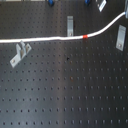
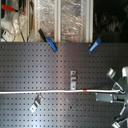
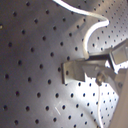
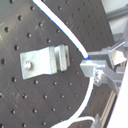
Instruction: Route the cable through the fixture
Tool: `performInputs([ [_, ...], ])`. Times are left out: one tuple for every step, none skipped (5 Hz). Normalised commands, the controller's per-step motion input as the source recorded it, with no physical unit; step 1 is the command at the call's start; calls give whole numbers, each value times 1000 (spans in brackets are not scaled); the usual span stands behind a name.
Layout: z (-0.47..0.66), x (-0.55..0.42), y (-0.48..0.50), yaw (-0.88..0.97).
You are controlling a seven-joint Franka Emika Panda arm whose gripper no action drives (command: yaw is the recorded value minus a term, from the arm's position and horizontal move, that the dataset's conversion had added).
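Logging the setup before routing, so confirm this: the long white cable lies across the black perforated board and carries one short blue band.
Not quite. The long thin white cable does lie across the black perforated board, but it has a short red band as well as a blue one. The first exterior view shows the red one plainly, and the second exterior view agrees.

Two blue clamps [image 2: 52,45] sat along the black perforated bench's [image 2: 30,70] far edge in the second exterior view, with clutter [image 2: 12,20] behind them.
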Motion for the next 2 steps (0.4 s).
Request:
performInputs([
  [186, -473, 77, -605],
  [155, -533, 203, 0],
])
